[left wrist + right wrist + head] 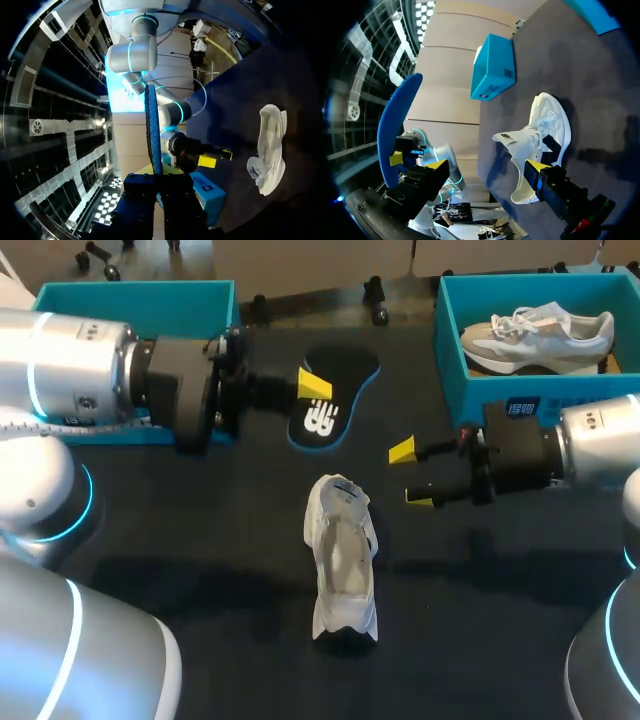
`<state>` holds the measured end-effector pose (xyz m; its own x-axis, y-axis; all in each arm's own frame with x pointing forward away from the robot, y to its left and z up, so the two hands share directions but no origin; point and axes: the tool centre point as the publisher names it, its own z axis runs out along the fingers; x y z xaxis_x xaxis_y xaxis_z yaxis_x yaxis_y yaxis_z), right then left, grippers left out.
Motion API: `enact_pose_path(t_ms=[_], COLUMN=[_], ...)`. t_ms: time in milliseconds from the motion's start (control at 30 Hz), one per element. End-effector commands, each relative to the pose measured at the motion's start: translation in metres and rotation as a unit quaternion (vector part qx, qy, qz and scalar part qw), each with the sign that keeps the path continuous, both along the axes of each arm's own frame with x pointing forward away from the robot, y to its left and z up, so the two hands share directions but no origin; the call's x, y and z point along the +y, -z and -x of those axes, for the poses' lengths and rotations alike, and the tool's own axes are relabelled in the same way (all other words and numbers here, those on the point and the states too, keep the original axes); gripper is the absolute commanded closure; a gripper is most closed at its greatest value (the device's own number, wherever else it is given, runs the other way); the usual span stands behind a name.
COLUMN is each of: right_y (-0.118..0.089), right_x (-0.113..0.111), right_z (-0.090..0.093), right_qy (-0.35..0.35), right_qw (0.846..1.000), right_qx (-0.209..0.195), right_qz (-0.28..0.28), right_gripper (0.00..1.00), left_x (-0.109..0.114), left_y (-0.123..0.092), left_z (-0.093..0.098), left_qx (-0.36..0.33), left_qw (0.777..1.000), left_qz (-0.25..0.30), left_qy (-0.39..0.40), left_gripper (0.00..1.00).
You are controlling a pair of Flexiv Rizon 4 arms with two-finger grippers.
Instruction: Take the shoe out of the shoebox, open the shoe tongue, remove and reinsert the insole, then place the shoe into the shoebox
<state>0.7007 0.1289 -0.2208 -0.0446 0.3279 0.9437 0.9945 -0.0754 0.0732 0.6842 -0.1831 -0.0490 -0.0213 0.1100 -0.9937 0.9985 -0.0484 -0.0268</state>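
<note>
Shoe (343, 560) stands at the middle of the desk (200, 540), tongue open. The left pincer (313, 388) clamps the removed insole (325, 420), and the right pincer (411, 475) is spread and empty. Reinsertion and boxing remain.

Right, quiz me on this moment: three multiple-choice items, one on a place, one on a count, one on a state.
1. The white shoe outside the boxes sits:
A. on the table, between the two arms
B. on a shelf
C. hanging off the table's edge

2. How many shoes show in all?
A. one
B. two
C. three

3. The left pincer is:
A. open and empty
B. shut on a shoelace
C. shut on the insole

Answers:
1 A, since the head view shows it on the dark tabletop.
2 B, since besides that one, a second shoe lies in the right-hand box.
3 C, since the left wrist view shows the insole's edge clamped between its fingers.
</note>
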Motion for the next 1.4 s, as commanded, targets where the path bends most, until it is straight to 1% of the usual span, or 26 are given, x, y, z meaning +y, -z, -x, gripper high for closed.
enact_pose_path(t_ms=[33,300,333,400,433,600,633,700,733,800,900,967,1067,1200,1400], right_y=[0.000,0.000,0.000,0.000,0.000,0.000,0.000,0.000,0.000,0.000,0.000,0.000,0.000,0.000,0.000], right_x=[0.002,0.002,0.002,0.002,0.002,0.002,0.002,0.002,0.002,0.002,0.002,0.002,0.002,0.002,0.002], right_z=[0.001,0.001,0.001,0.001,0.001,0.001,0.001,0.001,0.001,0.001,0.001,0.001,0.001,0.001,0.001], right_qy=[0.002,0.002,0.002,0.002,0.002,0.002,0.002,0.002,0.002,0.002,0.002,0.002,0.002,0.002,0.002], right_qw=[1.000,1.000,1.000,1.000,1.000,1.000,1.000,1.000,1.000,1.000,1.000,1.000,1.000,1.000,1.000], right_qx=[0.000,0.000,0.000,0.000,0.000,0.000,0.000,0.000,0.000,0.000,0.000,0.000,0.000,0.000,0.000], right_qz=[0.001,0.001,0.001,0.001,0.001,0.001,0.001,0.001,0.001,0.001,0.001,0.001,0.001,0.001,0.001], right_gripper=[0.00,0.00,0.00,0.00,0.00,0.00,0.00,0.00,0.00,0.00,0.00,0.00,0.00,0.00,0.00], left_x=[0.002,0.002,0.002,0.006,0.009,0.024,0.027,0.031,0.034,0.036,0.039,0.042,0.047,0.049,0.053], left_y=[0.001,0.001,0.006,0.017,0.025,0.050,0.055,0.060,0.062,0.068,0.075,0.080,0.088,0.098,0.106], left_z=[0.007,0.007,0.006,0.003,0.001,-0.010,-0.012,-0.013,-0.012,-0.013,-0.015,-0.016,-0.015,-0.013,-0.009], left_qx=[-0.001,-0.001,-0.016,-0.024,-0.043,-0.053,-0.061,-0.085,-0.082,-0.103,-0.113,-0.106,-0.112,-0.137,-0.146], left_qw=[1.000,1.000,1.000,0.999,0.999,0.998,0.997,0.995,0.995,0.993,0.991,0.991,0.990,0.987,0.986], left_qz=[0.001,0.001,-0.012,-0.010,-0.017,-0.003,0.008,0.016,0.032,0.032,0.035,0.052,0.054,0.038,0.039], left_qy=[-0.008,-0.008,-0.014,-0.018,-0.023,-0.045,-0.049,-0.053,-0.051,-0.054,-0.059,-0.066,-0.071,-0.071,-0.066], left_gripper=[1.00,1.00,1.00,1.00,1.00,1.00,1.00,1.00,1.00,1.00,1.00,1.00,1.00,1.00,1.00])
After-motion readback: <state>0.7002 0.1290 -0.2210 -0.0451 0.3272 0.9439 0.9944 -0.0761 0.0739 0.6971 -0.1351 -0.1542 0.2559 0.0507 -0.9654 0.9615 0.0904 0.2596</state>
